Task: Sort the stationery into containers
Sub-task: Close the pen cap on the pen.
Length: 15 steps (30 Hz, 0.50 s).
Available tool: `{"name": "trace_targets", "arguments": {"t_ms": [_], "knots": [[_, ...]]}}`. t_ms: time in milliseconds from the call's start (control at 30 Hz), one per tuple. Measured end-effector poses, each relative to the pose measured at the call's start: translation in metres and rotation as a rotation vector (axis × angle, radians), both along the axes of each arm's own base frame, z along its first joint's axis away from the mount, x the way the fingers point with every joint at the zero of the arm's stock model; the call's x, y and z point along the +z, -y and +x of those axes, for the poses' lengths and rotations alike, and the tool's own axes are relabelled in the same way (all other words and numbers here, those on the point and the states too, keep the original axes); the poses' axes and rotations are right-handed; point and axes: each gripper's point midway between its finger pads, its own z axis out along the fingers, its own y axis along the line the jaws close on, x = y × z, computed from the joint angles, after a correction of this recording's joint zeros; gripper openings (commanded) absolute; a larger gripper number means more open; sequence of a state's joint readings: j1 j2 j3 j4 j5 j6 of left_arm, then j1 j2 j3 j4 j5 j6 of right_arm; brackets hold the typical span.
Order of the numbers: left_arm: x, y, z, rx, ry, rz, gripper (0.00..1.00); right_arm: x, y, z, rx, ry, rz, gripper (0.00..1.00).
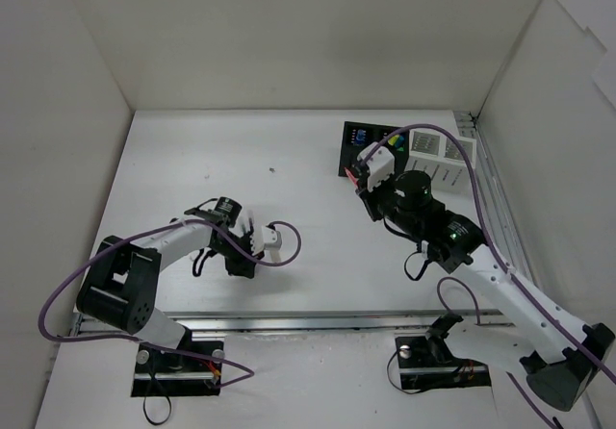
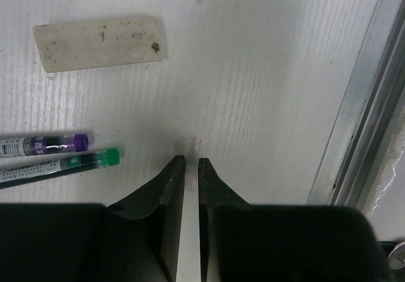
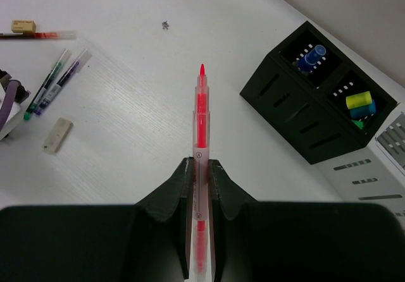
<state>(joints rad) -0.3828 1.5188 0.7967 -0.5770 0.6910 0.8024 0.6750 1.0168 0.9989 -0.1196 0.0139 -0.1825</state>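
My right gripper (image 3: 201, 162) is shut on a clear-bodied red pen (image 3: 201, 105), tip pointing away, held above the table left of the black two-compartment box (image 3: 297, 124). That box holds a blue-capped bottle (image 3: 312, 57) and a yellow highlighter (image 3: 358, 98). My left gripper (image 2: 190, 160) is low over the table, its jaws closed to a narrow gap on a small clear tube (image 2: 190, 144) that sticks out past the tips. A pale eraser (image 2: 101, 42), a purple-capped pen (image 2: 44, 144) and a green-capped pen (image 2: 63, 163) lie beyond it.
White perforated boxes (image 1: 438, 160) stand right of the black box (image 1: 361, 140). A thin red pen (image 3: 38, 35) and a small tan eraser (image 3: 23, 25) lie far left. A metal rail (image 2: 361, 105) runs along the table's near edge. White walls enclose the table.
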Motion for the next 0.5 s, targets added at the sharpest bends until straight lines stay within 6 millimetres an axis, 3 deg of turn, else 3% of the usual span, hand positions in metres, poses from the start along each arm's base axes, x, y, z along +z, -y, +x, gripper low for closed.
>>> {"name": "trace_targets", "arguments": {"t_ms": [300, 500], "knots": [[-0.001, 0.005, 0.004, 0.057, 0.002, 0.033, 0.06, 0.013, 0.007, -0.014, -0.001, 0.031, 0.034, 0.03], [-0.001, 0.011, 0.010, 0.085, 0.030, 0.067, 0.00, 0.019, 0.009, -0.017, 0.000, 0.047, 0.047, 0.04]]}}
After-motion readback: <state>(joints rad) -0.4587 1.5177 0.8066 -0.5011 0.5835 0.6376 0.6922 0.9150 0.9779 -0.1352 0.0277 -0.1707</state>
